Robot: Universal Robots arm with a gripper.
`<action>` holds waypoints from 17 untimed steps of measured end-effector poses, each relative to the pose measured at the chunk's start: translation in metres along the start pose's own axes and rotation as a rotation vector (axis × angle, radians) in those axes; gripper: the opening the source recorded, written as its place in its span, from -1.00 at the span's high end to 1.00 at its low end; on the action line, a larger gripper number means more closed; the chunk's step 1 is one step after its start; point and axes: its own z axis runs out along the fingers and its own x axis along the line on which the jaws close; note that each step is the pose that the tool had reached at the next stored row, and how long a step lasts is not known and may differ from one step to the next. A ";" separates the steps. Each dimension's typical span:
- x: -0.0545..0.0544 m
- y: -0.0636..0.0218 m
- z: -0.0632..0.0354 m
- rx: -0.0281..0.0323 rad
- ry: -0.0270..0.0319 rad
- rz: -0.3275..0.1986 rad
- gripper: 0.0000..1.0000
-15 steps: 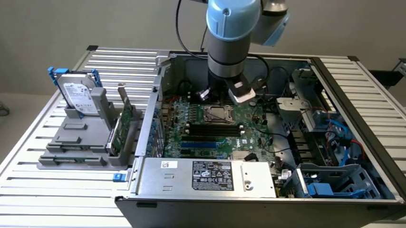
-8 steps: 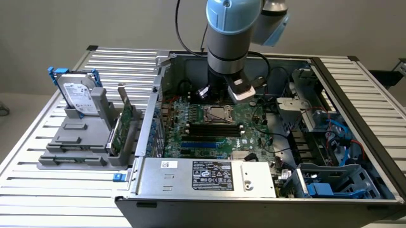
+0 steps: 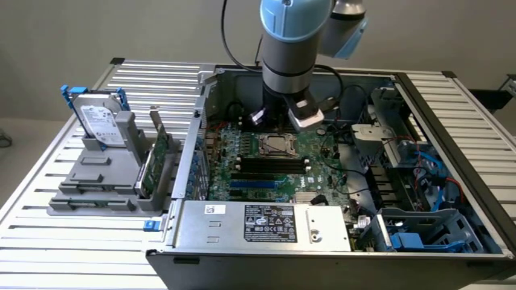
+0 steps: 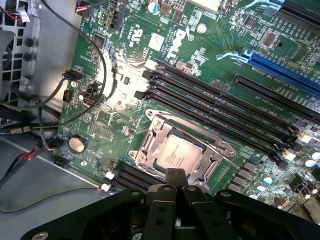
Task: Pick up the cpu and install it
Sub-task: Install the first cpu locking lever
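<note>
Elevated overview; wrist close above motherboard (image 4: pixel 150 100)

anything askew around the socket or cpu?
Nothing stands out. The cpu lies flat and square inside the socket frame on the motherboard; the shut gripper hovers just above it, holding nothing.

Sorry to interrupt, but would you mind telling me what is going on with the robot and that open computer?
A single robot arm is reaching into an open computer case to install the cpu. The chip lies inside the metal socket frame on the green motherboard, beside the black memory slots. The claw is shut, holds nothing, and hovers just above the socket's edge. Outside the case, at the exterior view's left, a hard drive stands in a grey holder.
</note>
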 end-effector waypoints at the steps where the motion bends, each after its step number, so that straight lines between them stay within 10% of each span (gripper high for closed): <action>1: -0.001 0.0002 -0.0003 -0.0006 -0.0007 0.000 0.79; 17: -0.008 0.0097 -0.0065 -0.0050 -0.0285 0.016 0.79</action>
